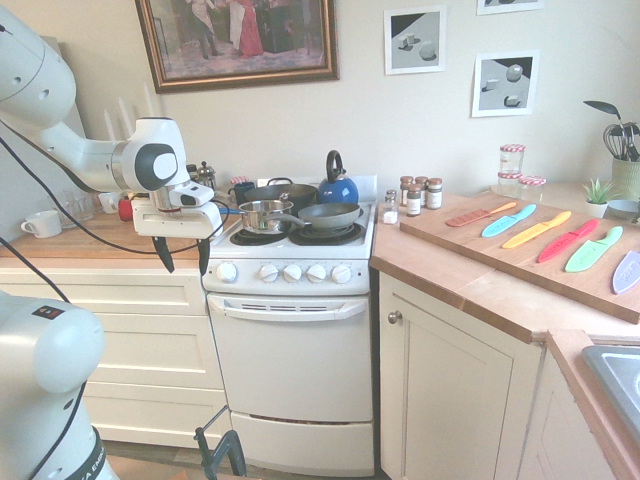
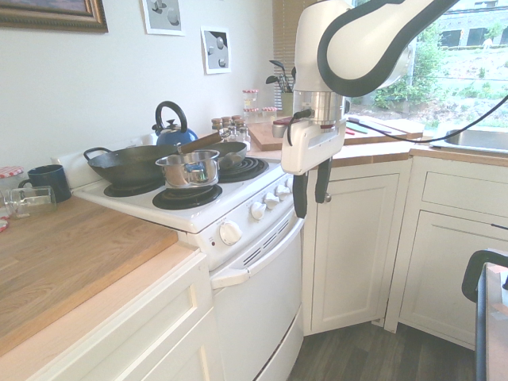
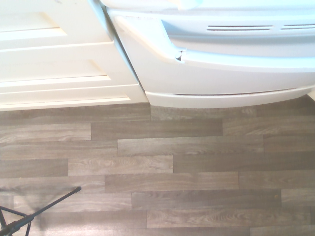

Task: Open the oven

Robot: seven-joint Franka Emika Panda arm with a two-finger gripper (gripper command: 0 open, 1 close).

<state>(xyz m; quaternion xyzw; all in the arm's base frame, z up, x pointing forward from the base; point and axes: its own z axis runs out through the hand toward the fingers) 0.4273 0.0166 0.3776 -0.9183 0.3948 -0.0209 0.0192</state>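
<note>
The oven (image 1: 290, 370) is a narrow white range between cream cabinets, its front door shut. A wide white bar handle (image 1: 290, 307) runs across the top of the door, under a row of white knobs (image 1: 292, 272). My gripper (image 1: 183, 256) hangs in front of the range's left edge at knob height, fingers pointing down, open and holding nothing. From the other side the gripper (image 2: 311, 190) stands out in the room, apart from the handle (image 2: 255, 262). The wrist view looks down on the handle's end (image 3: 231, 61) and the bottom drawer (image 3: 221, 98).
A steel saucepan (image 1: 264, 215), a black wok (image 1: 285, 193), a grey pan (image 1: 328, 214) and a blue kettle (image 1: 338, 186) sit on the burners. Cream cabinets (image 1: 150, 350) flank the range. A board of coloured knives (image 1: 540, 240) lies on the right counter. Wood floor (image 3: 172, 172) lies below.
</note>
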